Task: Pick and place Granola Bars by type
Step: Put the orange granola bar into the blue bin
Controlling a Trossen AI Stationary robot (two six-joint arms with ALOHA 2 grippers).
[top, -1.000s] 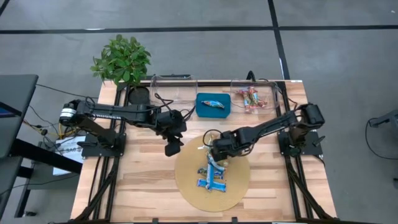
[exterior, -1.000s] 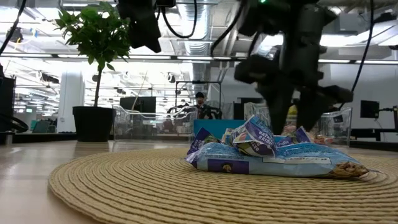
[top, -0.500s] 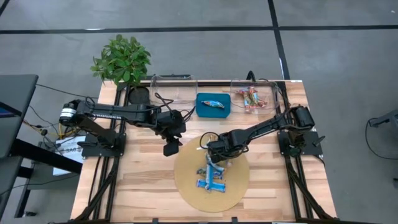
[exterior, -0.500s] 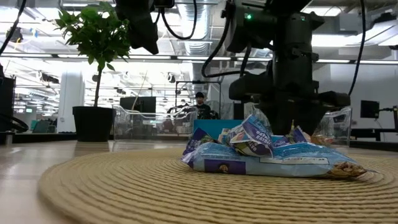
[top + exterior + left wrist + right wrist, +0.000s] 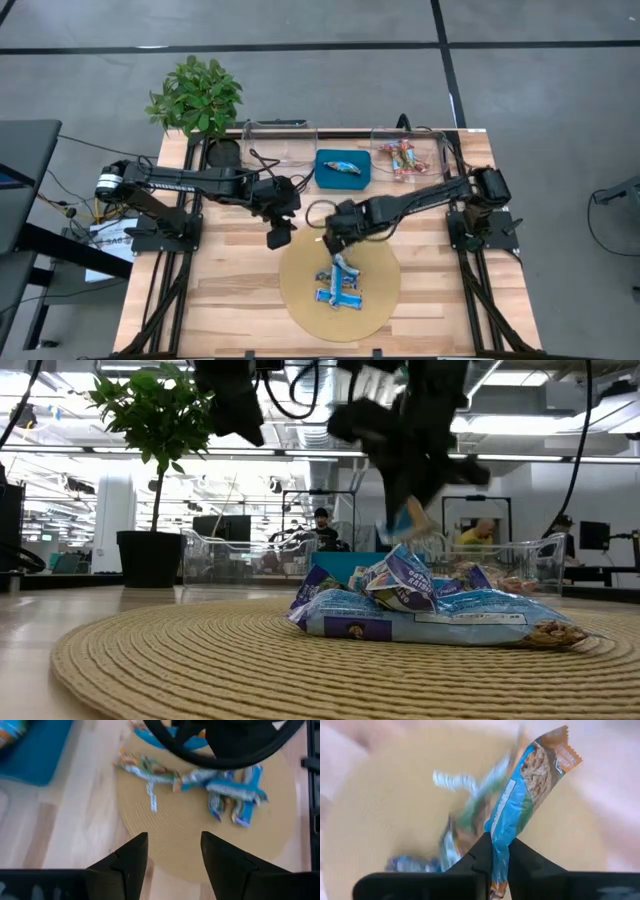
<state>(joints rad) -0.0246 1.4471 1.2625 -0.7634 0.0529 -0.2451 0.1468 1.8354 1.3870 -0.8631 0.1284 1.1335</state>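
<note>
A pile of blue and blue-and-silver Granola Bars (image 5: 340,285) (image 5: 430,610) lies on a round woven mat (image 5: 300,295). My right gripper (image 5: 333,238) hangs over the mat's far edge, shut on one blue bar with an orange end (image 5: 525,790). My left gripper (image 5: 278,237) hovers open just left of it, over the mat's far left rim, holding nothing; its wrist view looks down on the pile (image 5: 220,787). One more bar (image 5: 340,167) lies in the teal tray (image 5: 322,180). Red-and-tan bars (image 5: 402,158) lie in a clear bin at the far right. My right gripper pinches the blue bar between its two fingers near one end (image 5: 498,837). The rest of the wrapper sticks out past the fingertips, its orange end (image 5: 560,752) farthest away. The fingers come from above. The bar is lifted clear of the pile and mat (image 5: 400,525).
A second clear bin (image 5: 278,140) stands at the far edge left of the tray, beside a potted plant (image 5: 195,100) at the far left corner. Bare wood shows near the front and to the left of the mat.
My right gripper has shut on one bar in the pile, then risen with it and drifted a little toward the table's left and far side. The bar now hangs clear above the pile, which shifted slightly on the mat.
</note>
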